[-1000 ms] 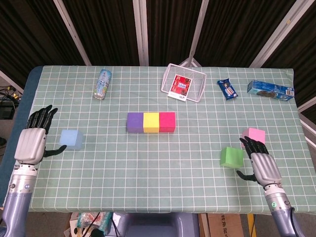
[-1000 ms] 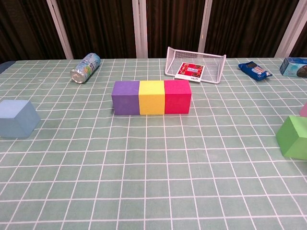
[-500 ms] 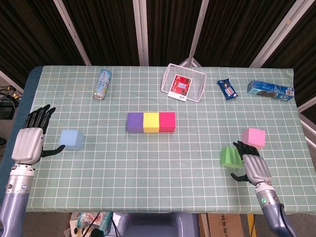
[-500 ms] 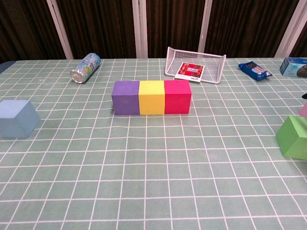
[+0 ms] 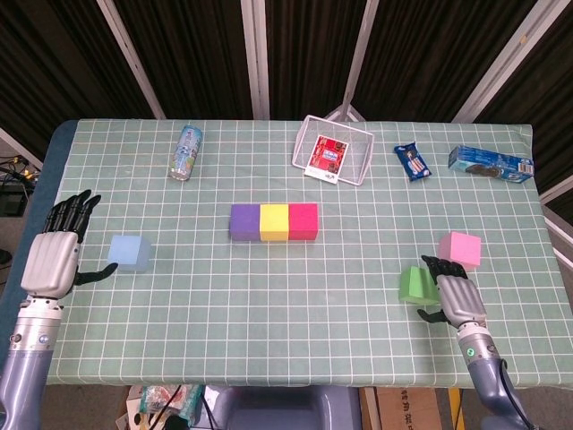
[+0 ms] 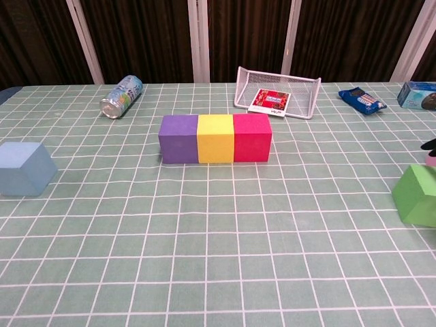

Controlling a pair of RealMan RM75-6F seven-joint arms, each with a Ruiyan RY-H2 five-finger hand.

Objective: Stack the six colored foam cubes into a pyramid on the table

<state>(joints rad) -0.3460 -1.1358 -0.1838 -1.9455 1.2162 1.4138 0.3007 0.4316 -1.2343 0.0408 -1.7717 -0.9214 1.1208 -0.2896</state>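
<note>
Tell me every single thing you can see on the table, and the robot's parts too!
table: 1, green checked cloth
cube row: 3, purple, yellow, red, touching, centre
blue cube: 1, light blue, left side
green cube: 1, right side, near edge
pink cube: 1, behind the green one
can: 1, lying at the back left
wire basket: 1, white, tipped, back centre
snack packs: 2, blue, back right
left robot hand: 1, open, beside blue cube
right robot hand: 1, against green cube

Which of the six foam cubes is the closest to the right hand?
The green cube: the right hand is right beside it. The pink cube lies a little further back; the others are far away.
</note>
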